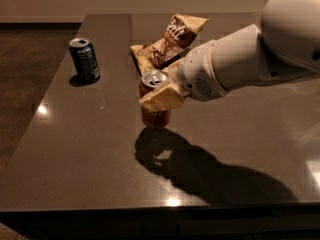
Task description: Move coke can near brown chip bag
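The coke can (153, 116), red-brown with a silver top, is upright near the middle of the dark table, just in front of the brown chip bag (165, 46). My gripper (161, 96) comes in from the right on a white arm and is shut on the coke can around its upper half; a tan finger (164, 99) covers the can's front. The can's bottom is at or just above the table surface; I cannot tell which. The chip bag lies crumpled, running toward the far right, its near end close behind the can.
A dark blue can (84, 60) stands upright at the left of the table (90, 149). The table's left edge drops to a dark floor. My arm's shadow falls on the table in front of the coke can.
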Robot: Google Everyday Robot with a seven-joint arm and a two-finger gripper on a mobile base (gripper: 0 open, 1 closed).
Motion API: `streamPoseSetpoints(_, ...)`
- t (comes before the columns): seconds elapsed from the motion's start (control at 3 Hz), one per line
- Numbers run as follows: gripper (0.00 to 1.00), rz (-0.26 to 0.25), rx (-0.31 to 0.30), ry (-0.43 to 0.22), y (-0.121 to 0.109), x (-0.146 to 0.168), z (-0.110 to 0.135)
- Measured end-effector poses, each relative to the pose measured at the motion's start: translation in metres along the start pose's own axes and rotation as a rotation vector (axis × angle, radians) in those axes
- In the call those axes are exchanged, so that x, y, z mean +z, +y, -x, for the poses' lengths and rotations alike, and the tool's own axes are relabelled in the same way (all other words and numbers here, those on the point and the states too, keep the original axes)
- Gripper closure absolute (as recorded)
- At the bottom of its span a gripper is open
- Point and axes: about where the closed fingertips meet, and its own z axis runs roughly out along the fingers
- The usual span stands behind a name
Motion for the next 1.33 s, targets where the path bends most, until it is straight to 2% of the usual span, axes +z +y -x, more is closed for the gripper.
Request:
streamPoseSetpoints(0.67,1.0,-0.101,0.035,-0.041,-0.054,0.001,0.003)
streamPoseSetpoints(1.33,1.0,-0.105,0.077,0.007,-0.099,0.013,0.001)
